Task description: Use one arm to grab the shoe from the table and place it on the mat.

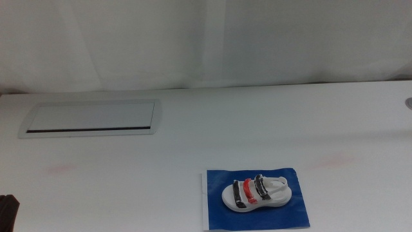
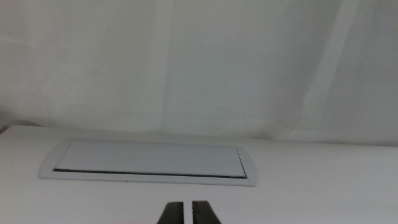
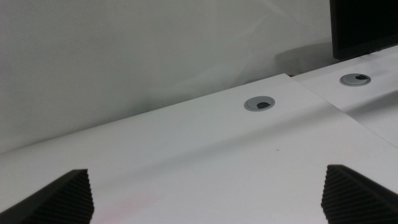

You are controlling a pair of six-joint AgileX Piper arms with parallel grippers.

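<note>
The small white shoe [image 1: 256, 192], with two black straps and a red one, lies on its sole on the dark-blue mat [image 1: 219, 216] near the front right of the white table [image 1: 193, 142]. No gripper touches it. My left gripper [image 2: 188, 213] waits at the table's front left corner, a dark tip at the middle view's edge [image 1: 6, 211]; its jaws stand almost together, holding nothing. My right gripper [image 3: 208, 196] is out of the middle view; its jaws stand wide apart and empty over bare tabletop.
A light-grey inset panel [image 1: 90, 118] lies in the far left of the table and shows in the left wrist view [image 2: 149, 158]. Two grey cable grommets [image 3: 260, 103] [image 3: 355, 79] and a black screen [image 3: 364, 25] lie beyond the right gripper. A white curtain backs the table.
</note>
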